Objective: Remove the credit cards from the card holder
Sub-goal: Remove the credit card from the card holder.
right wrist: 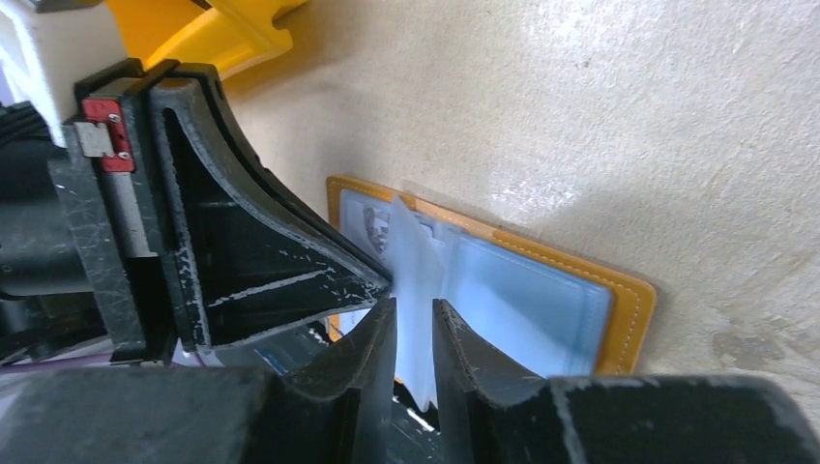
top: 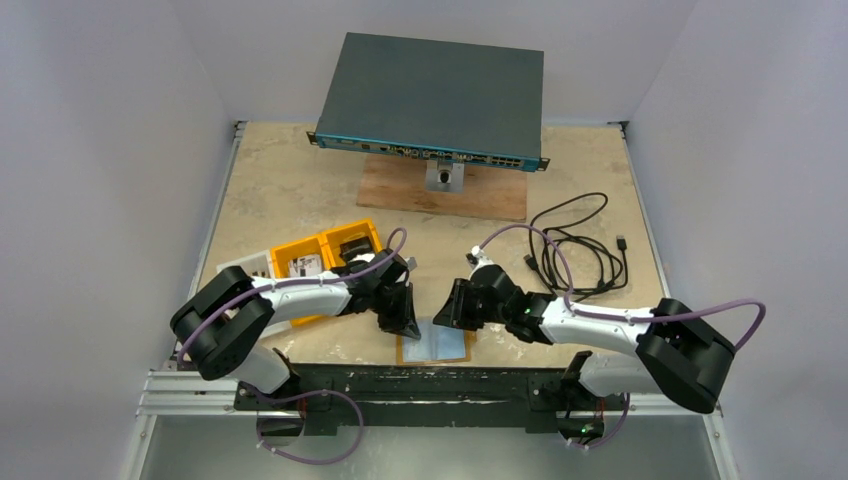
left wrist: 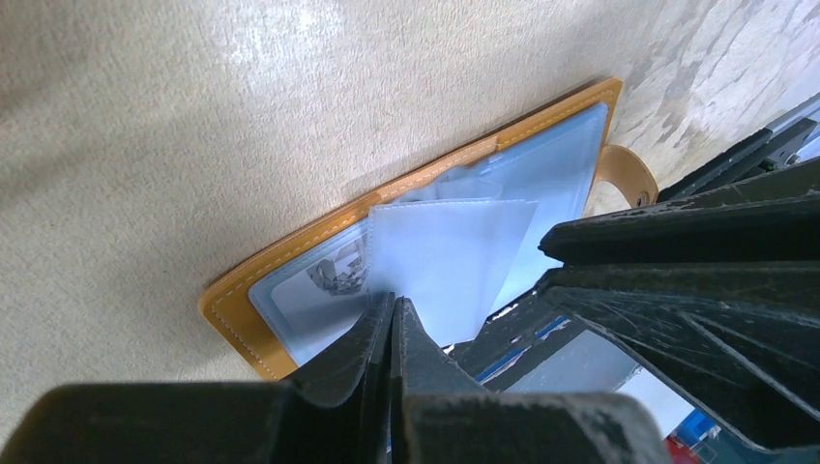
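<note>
The card holder (right wrist: 630, 324) lies open on the bench (right wrist: 629, 116) between your arms. Your left fingers (left wrist: 363, 348) are closed at the edge of a clear sleeve (right wrist: 411, 290); whether they pinch it is unclear. Your right fingers (right wrist: 363, 367) stand slightly apart astride that sleeve, gripping nothing. A credit card (right wrist: 372, 227) sits pocketed on the left arm's side.

Site: a robotics lab test cell, not a home or shop.

Evidence: plain white walls (top: 100, 150) box in three sides of a beige stone-look surface (top: 300, 180). Two jointed machines, the left arm (top: 300, 292) and right arm (top: 600, 322), are bolted to a metal rail (top: 420, 385) at its near edge, with purple cabling (top: 720, 308) looped along both.

Props are bench kit: a network switch (top: 432, 95) raised over a wooden board (top: 480, 195) (ports facing the arms), a loose black cable (top: 575, 245) and a yellow compartment tray (top: 320, 250).
</note>
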Action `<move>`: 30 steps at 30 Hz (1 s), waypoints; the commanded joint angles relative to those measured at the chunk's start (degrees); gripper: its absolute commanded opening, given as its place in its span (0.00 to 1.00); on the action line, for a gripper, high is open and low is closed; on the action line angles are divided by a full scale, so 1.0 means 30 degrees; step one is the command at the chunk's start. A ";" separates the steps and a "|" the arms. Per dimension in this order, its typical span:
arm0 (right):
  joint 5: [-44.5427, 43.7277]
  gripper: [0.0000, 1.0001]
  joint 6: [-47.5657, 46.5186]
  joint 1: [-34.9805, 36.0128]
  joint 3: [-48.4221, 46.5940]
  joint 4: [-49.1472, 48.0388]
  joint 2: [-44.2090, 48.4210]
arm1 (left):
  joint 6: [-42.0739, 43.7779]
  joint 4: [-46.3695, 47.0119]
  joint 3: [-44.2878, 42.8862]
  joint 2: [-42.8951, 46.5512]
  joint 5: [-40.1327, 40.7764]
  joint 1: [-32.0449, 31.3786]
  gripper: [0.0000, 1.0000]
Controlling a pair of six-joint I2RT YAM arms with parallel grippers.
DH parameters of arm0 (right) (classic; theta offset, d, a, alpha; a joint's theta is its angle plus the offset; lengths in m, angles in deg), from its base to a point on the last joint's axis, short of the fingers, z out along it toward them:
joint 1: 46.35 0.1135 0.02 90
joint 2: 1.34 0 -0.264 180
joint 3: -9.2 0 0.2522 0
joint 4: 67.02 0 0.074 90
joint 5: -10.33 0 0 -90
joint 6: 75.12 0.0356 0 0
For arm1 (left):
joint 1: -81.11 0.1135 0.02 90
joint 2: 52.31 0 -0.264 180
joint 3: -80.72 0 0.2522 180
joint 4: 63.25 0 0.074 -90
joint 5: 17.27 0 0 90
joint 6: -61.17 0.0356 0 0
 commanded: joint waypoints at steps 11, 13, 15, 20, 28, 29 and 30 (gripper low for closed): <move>-0.0844 0.11 -0.0756 0.0564 -0.1498 0.0773 -0.1278 | 0.0158 0.0177 -0.0766 -0.0273 -0.0015 -0.0163 0.00; -0.1069 0.10 -0.0746 0.0559 -0.1491 0.1116 -0.1563 | 0.0176 0.0158 -0.0766 -0.0224 -0.0025 -0.0161 0.00; -0.1302 0.09 -0.0770 0.0562 -0.1462 0.1578 -0.1790 | 0.0217 0.0124 -0.0766 -0.0083 -0.0025 -0.0147 0.00; -0.1523 0.04 -0.0675 0.0563 -0.1168 0.2220 -0.1916 | 0.0324 -0.0033 -0.0846 0.0096 0.0005 -0.0147 0.00; -0.1812 0.01 -0.0574 0.0555 -0.0845 0.2430 -0.2077 | 0.0992 -0.2293 -0.1556 0.1439 0.1297 -0.0147 0.18; -0.1759 0.01 -0.0552 0.0565 -0.0781 0.2430 -0.2132 | 0.1047 -0.2708 -0.1652 0.1694 0.1623 -0.0139 0.21; -0.1752 0.01 -0.0560 0.0566 -0.0769 0.2430 -0.2246 | 0.1101 -0.3034 -0.1719 0.1913 0.1899 -0.0120 0.24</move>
